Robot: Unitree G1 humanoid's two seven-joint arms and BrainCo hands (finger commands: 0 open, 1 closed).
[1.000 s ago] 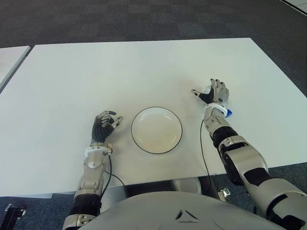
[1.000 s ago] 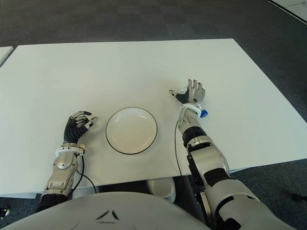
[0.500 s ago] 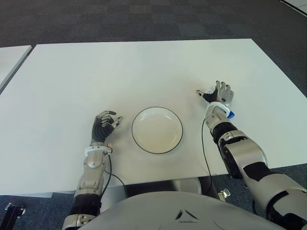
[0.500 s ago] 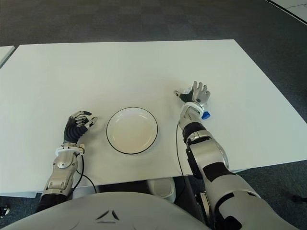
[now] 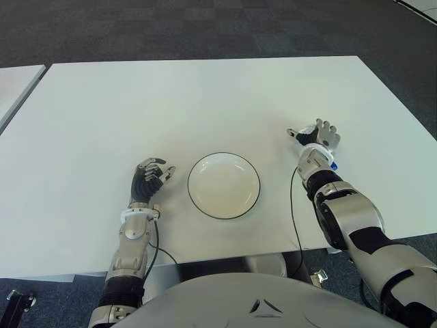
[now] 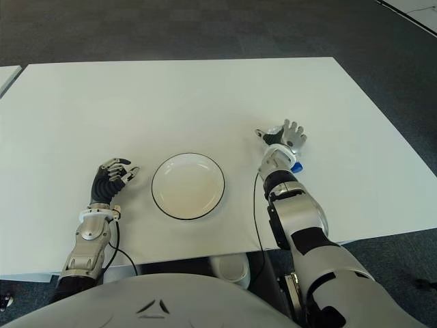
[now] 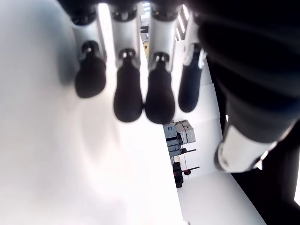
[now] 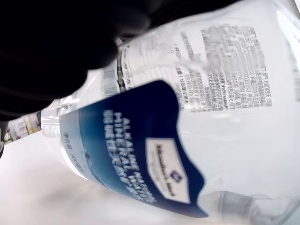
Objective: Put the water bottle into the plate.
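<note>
A white plate with a dark rim sits empty on the white table, near the front edge. Right of it lies the clear water bottle; its blue cap peeks out beside my right wrist, and part of its clear body shows by the thumb. In the right wrist view the bottle fills the picture, lying on its side with a blue label. My right hand is over the bottle with fingers spread and thumb pointing toward the plate. My left hand shows left of the plate, fingers loosely bent and holding nothing.
A second white table's corner shows at the far left. Dark carpet surrounds the table. A thin cable runs along my right forearm toward the front edge.
My right hand has shifted to the right, away from the plate, and come lower over the bottle. The left hand and the plate have not moved.
</note>
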